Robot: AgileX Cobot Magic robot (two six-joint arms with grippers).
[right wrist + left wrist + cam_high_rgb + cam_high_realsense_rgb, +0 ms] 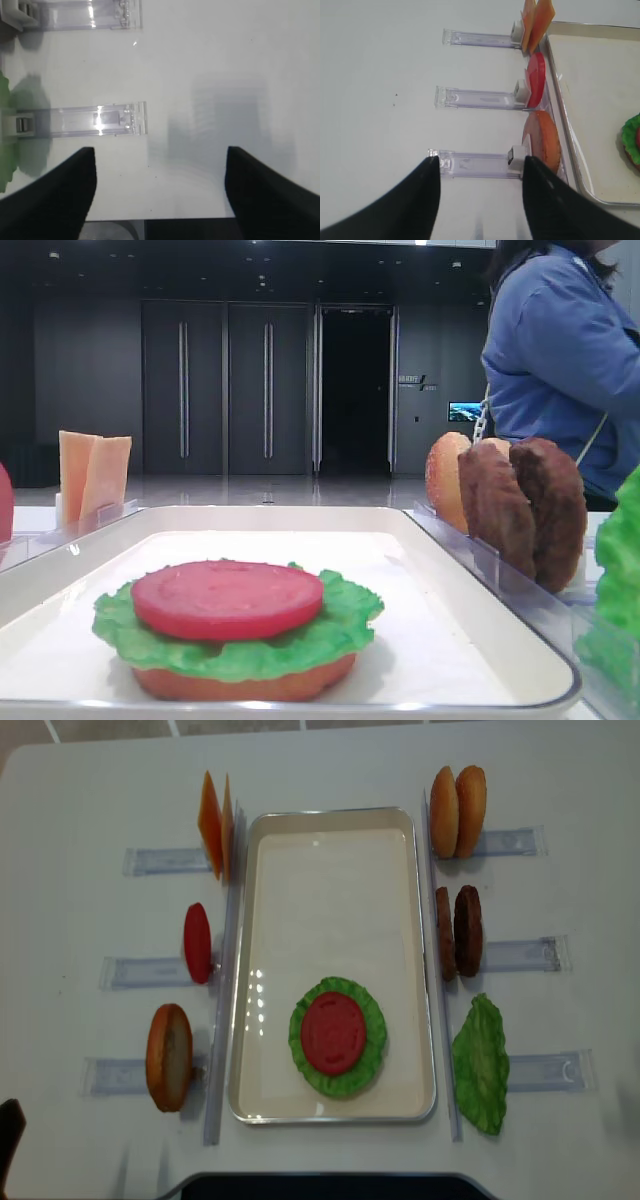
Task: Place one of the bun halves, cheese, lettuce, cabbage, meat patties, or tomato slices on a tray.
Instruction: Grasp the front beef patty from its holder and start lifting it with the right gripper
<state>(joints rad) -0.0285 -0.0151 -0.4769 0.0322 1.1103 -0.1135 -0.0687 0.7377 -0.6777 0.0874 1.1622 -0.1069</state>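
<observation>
on the tray (262, 920) a tomato slice (333, 1032) lies on lettuce (372, 1038) over a bun half (243, 681). both grippers, left (480, 167) and right (160, 160), hang spread and empty over the table (80, 820), beside clear holders (475, 165).

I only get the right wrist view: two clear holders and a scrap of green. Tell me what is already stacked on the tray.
Observer: On the tray a lower bun half lies at the bottom, stacked lettuce on it, and a top tomato slice above.
Operator: Give me the right-hand holders.
Observer: From the top of the overhead view down: two bun halves, two meat patties, then a spare lettuce leaf.
Operator: Now the left-hand ones.
Observer: Cheese slices, a standing tomato slice, then a single bun half.
</observation>
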